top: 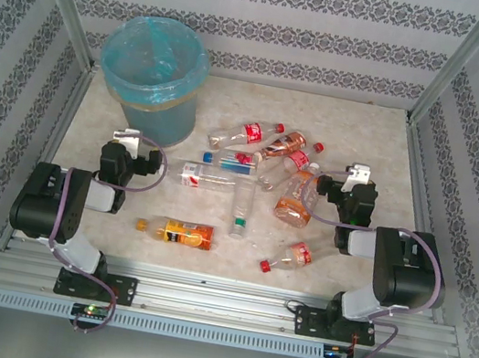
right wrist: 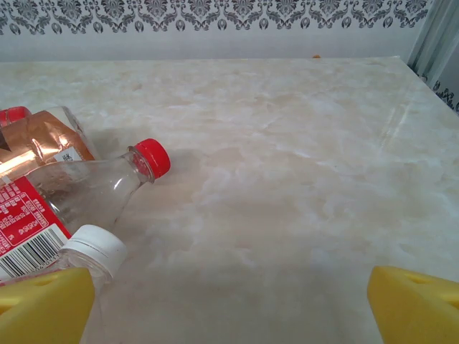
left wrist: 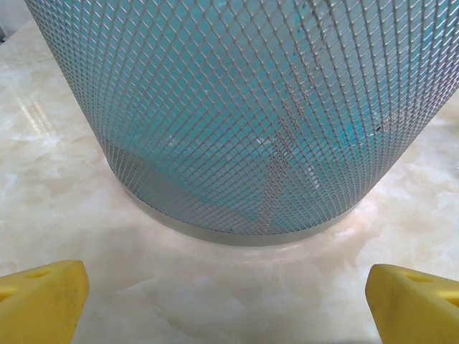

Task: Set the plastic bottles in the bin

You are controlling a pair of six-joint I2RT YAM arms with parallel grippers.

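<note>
Marbled cream table surface (top: 366, 146), walled on three sides by patterned panels.

Left gripper (top: 138, 147): jaws stand wide apart, nothing between them. From the left wrist view the left gripper (left wrist: 229, 304) shows its yellow fingertips (left wrist: 39, 301) at the lower corners. It faces the mesh wall of the bin (left wrist: 237, 107), which stands just ahead of it.

Right gripper (top: 353, 176): jaws likewise wide apart and empty. In the right wrist view the right gripper (right wrist: 229, 304) points over bare table, with a red-capped clear bottle (right wrist: 107, 183) and a white-capped bottle (right wrist: 93, 247) just to its left.

Outward: the bin (top: 112, 59) sits at the far left corner, blue liner in place. I cannot tell whether it holds anything. The plastic bottles (top: 261, 160) lie scattered mid-table between my arms. An orange bottle (top: 176, 233) lies nearest the left base and a red-capped one (top: 290, 258) nearest the right.

Assessment: the opening pick is in hand, nothing grasped. The next move calls for lowering one gripper across a bottle's body, square to its length, then closing.
</note>
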